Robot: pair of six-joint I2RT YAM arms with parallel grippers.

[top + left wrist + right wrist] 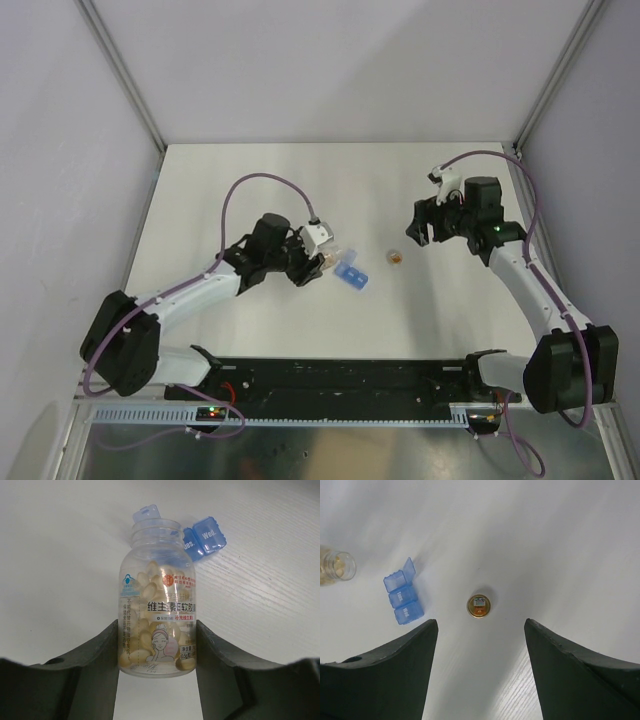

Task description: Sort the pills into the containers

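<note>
My left gripper [316, 263] [157, 632] is shut on a clear pill bottle [157, 605] full of pale yellow softgel pills [145, 587]. The bottle is uncapped, and its mouth points at the light-blue pill box [206, 536], almost touching it. The box lies on the white table [352, 274] and has three square compartments. One lid [146, 513] stands open; the lids marked "Tues." and "Wed." are shut. My right gripper [420, 232] [480, 627] is open and empty, hovering over the table to the right. The right wrist view also shows the box [402, 600] and the bottle mouth [337, 566].
A small round gold and orange bottle cap [395, 258] [479, 605] lies flat on the table between the pill box and my right gripper. Grey walls close in the white table [300, 180] at the back and sides.
</note>
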